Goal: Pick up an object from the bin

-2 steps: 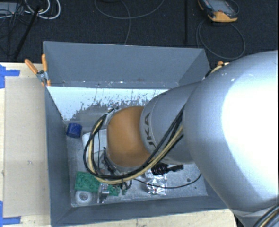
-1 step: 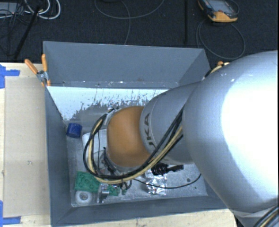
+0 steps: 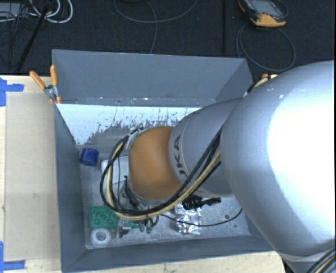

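Note:
My gripper (image 3: 128, 201) shows as a dark body under the orange cover, low over the front left of the bin. Just below and left of it lies a flat green piece (image 3: 102, 215). A small white ring (image 3: 101, 236) sits in the front left corner beside the green piece. A crumpled silver foil lump (image 3: 187, 218) lies to the gripper's right, near the front wall. A blue block (image 3: 89, 156) rests further back by the left wall, with a white thing (image 3: 107, 167) partly hidden next to it.
The big silver arm and its orange cover with looping cables hide the middle and right of the bin. The bin's sloped walls stand close on the left and front.

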Robot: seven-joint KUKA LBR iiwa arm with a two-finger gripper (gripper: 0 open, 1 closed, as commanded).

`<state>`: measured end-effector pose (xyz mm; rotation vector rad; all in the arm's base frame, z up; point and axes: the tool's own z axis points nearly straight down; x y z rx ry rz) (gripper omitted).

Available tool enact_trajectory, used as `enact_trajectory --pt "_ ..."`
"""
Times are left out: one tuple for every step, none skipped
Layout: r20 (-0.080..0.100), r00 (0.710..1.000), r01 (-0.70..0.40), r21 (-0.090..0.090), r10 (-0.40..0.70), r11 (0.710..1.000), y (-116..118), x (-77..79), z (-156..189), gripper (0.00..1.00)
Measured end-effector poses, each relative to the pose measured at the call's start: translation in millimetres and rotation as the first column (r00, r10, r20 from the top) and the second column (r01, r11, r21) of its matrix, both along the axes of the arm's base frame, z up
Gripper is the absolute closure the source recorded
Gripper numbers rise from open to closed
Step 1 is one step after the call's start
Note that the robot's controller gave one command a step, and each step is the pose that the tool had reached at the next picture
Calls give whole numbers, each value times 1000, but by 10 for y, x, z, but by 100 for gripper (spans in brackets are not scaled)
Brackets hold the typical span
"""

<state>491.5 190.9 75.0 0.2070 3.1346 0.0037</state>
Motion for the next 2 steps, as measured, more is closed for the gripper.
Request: enact_trajectory --pt "0 1000 2 -1 -2 1000 -2 5 218 100" --pt "3 1000 1 0 -1 1000 -3 14 717 100"
